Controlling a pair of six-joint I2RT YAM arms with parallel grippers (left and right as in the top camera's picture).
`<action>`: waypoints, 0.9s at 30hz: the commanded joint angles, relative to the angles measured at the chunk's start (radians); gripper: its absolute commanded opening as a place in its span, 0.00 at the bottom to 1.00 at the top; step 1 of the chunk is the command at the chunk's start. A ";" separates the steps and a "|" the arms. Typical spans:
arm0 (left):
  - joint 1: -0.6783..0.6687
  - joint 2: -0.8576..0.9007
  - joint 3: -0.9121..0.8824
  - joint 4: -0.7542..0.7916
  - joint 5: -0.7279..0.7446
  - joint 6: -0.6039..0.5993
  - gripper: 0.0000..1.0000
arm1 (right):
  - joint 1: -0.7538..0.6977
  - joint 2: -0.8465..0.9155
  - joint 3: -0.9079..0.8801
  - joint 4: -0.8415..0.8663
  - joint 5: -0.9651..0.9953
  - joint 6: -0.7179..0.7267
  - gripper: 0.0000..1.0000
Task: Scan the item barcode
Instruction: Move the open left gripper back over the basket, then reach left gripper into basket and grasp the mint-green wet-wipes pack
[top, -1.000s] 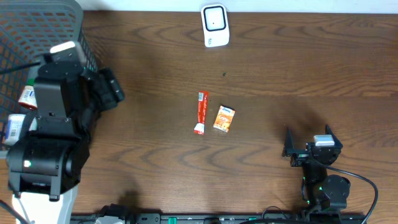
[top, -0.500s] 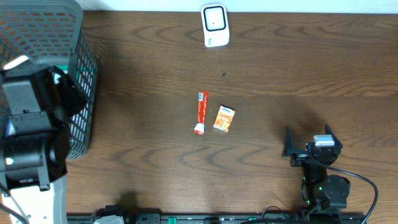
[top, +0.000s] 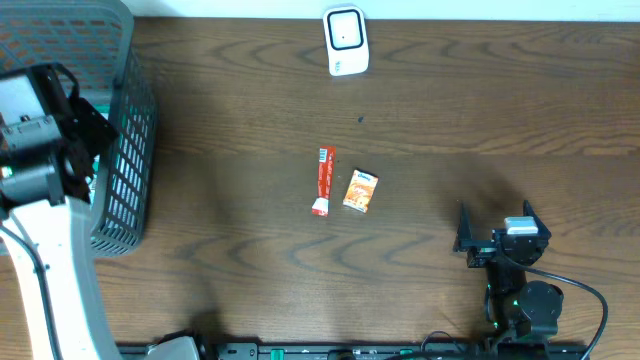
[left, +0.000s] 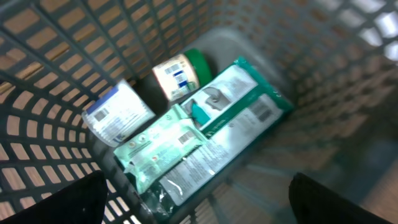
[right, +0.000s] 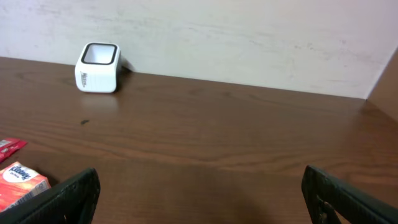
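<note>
My left gripper (left: 202, 202) hangs open over the inside of the grey mesh basket (top: 118, 190) at the table's left edge, nothing between its fingers. Below it in the basket (left: 50, 37) lie a green wipes pack (left: 161, 146), a longer green-edged pack (left: 239, 118) with a barcode, a white bottle with a green cap (left: 180, 73) and a blue-and-white can (left: 118, 113). The white barcode scanner (top: 346, 41) stands at the far middle of the table, also seen as scanner (right: 97, 67). My right gripper (top: 495, 222) rests open at the front right, holding nothing.
A red sachet (top: 322, 180) and a small orange pack (top: 361, 191) lie side by side at the table's middle. The right wrist view shows that orange pack (right: 22, 182) at its lower left. A pale wall runs behind the table's far edge.
My left arm has swung leftward and back, from beside the basket's right wall to over its inside. The right arm and the things on the table have not moved.
</note>
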 joint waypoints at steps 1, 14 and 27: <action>0.063 0.056 0.007 0.001 0.087 0.018 0.91 | -0.012 0.000 -0.001 -0.003 0.000 -0.010 0.99; 0.183 0.252 0.007 -0.003 0.177 0.156 0.92 | -0.012 0.000 -0.001 -0.003 0.000 -0.010 0.99; 0.183 0.521 0.005 -0.071 0.159 0.198 0.92 | -0.012 0.000 -0.001 -0.003 0.000 -0.010 0.99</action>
